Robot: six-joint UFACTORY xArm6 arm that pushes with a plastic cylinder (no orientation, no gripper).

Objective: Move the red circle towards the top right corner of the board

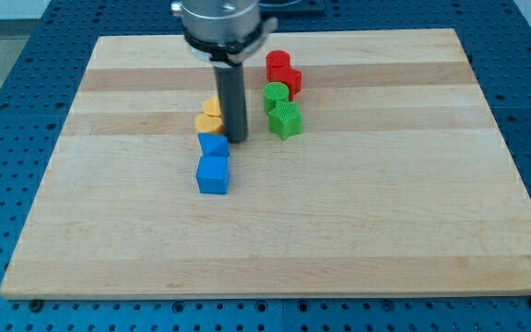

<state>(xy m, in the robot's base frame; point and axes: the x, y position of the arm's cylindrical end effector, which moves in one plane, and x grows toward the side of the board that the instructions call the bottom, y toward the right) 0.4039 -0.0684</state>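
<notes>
Currently the tabletop (385,231) carries six blocks — two red (282,70), two green (281,109), two blue (214,164) — plus yellow pieces (209,117) beside my tip (237,139); no gripper fitted.

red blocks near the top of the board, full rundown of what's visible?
The red blocks form one matte, plastic-looking cluster right of centre near the board's top; a rounded piece behind, a second red piece at its lower right, touching. Exact shapes are unclear. The green blocks sit directly below, apparently touching. My tip is lower left, apart, beside the yellow blocks.

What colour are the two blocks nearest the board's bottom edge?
Both blocks are blue, in the camera view.
</notes>
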